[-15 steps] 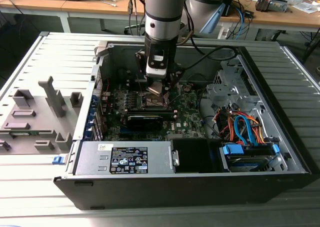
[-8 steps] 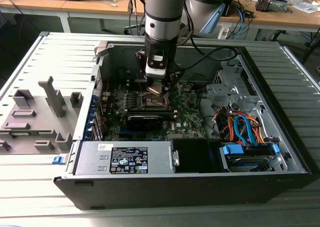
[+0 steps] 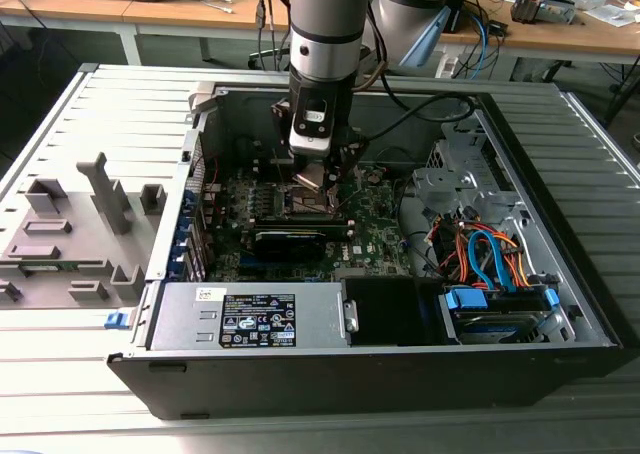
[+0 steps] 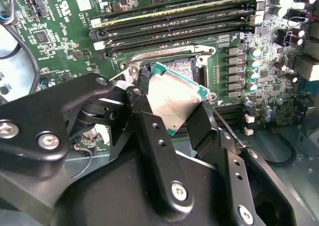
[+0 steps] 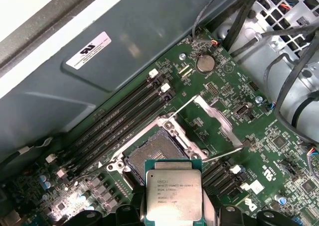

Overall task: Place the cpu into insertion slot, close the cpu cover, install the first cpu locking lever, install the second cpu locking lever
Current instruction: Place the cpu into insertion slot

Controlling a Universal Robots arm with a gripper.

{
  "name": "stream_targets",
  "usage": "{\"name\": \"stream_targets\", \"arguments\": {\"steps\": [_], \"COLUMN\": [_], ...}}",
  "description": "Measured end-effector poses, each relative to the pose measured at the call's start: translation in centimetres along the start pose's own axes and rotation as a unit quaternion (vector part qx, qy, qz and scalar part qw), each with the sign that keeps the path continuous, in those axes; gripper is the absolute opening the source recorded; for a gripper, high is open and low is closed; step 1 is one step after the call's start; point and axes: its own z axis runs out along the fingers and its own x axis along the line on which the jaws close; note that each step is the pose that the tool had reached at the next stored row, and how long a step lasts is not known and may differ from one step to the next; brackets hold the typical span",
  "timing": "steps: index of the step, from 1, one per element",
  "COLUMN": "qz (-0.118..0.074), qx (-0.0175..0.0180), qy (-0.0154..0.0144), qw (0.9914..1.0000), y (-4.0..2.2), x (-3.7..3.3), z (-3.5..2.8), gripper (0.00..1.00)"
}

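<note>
My gripper (image 4: 169, 109) is shut on the cpu (image 4: 172, 99), a flat square chip with a dull silver top and green edge, held by two opposite sides. In the first wrist view the cpu (image 5: 173, 193) hangs just short of the insertion slot (image 5: 152, 154), whose dark centre lies bare inside a silvery rim. The cpu cover (image 5: 219, 119) is swung open beside the slot, and two thin wire levers (image 5: 224, 155) stand released. In the exterior view the gripper (image 3: 318, 179) hovers low over the green motherboard (image 3: 375, 224), tilting the chip above the slot (image 3: 300, 202).
Long black memory slots (image 5: 124, 119) run beside the socket. A memory module stands in one of them. The case wall (image 3: 330, 104) rises behind, with the power supply (image 3: 250, 319) in front, and cables and a drive bay (image 3: 495, 269) at the exterior view's right.
</note>
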Motion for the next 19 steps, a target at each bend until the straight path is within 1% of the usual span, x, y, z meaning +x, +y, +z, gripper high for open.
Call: {"name": "stream_targets", "arguments": {"steps": [1,3,4,5,19], "qz": [0.001,0.014,0.023,0.027,0.037], "qx": [0.0,-0.0002,-0.0003,-0.0004,-0.0005], "qy": [0.0,-0.0002,-0.0003,-0.0003,-0.0005], "qw": [1.0,0.9999,0.99973,0.99965,0.9993], "y": [0.0,0.0,0.0,0.0,0.0], "x": [0.0,0.0,0.0,0.0,0.0], "z": [0.0,0.03,0.04,0.05,0.07], "gripper": [0.54,0.54,0.54,0.54,0.54]}}
